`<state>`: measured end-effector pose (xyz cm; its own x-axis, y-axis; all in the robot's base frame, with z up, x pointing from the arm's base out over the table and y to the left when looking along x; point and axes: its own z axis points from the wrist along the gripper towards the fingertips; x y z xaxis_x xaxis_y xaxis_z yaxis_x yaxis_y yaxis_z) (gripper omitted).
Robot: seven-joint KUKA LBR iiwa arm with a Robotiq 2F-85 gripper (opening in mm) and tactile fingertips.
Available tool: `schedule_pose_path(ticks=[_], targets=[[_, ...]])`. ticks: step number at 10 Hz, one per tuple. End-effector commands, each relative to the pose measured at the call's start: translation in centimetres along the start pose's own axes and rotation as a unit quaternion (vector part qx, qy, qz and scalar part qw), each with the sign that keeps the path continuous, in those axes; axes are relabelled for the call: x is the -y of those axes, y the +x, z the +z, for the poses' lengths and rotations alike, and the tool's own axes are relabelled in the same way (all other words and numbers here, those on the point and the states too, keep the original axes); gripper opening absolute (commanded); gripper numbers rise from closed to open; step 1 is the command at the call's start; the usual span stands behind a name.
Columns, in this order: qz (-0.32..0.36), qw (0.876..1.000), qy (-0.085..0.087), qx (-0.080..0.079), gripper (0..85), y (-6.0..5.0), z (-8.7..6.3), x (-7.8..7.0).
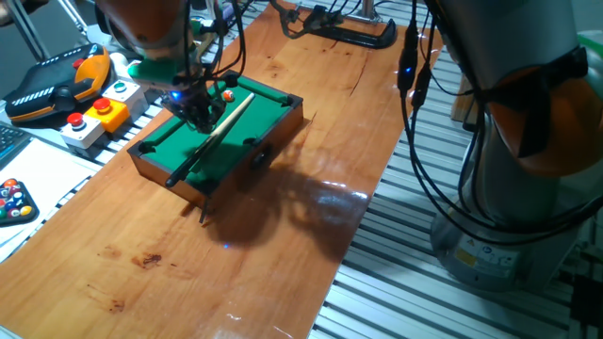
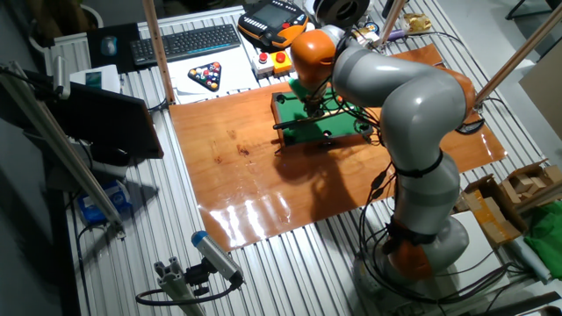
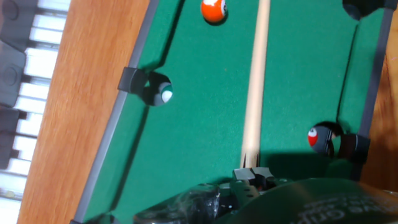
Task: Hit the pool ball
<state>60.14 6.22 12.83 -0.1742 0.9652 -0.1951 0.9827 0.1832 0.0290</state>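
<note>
- Fingers (image 1: 201, 119) are pinching the cue stick (image 1: 215, 134) in one fixed view, the stick lying slantwise over the small pool table (image 1: 283, 120); the pool ball (image 1: 227, 94) is sitting near the far rail, just beside the stick's tip.
- From the other fixed view, the arm is hiding the gripper (image 2: 313, 107).
- Hand view is showing the stick clamped, its line passing right of the ball (image 3: 214, 10); striking seems still ahead, calling for a leftward swing.

Arm (image 2: 413, 114): grey rounded shells, orange joint bands
Cables (image 1: 419, 113): black, hung alongside
Gripper (image 1: 198, 111): black
</note>
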Motion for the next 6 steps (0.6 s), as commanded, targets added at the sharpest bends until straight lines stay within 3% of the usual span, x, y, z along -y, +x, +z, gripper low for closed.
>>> schedule_pose_path(ticks=[1, 3, 6], targets=[[0.004, 1.000, 0.000, 0.002, 0.7, 0.19, -0.03, -0.07], [0.002, 1.000, -0.003, 0.002, 2.3, 0.19, 0.05, -0.14], [0.005, 1.000, -0.010, 0.022, 38.3, 0.53, 0.39, -0.27]])
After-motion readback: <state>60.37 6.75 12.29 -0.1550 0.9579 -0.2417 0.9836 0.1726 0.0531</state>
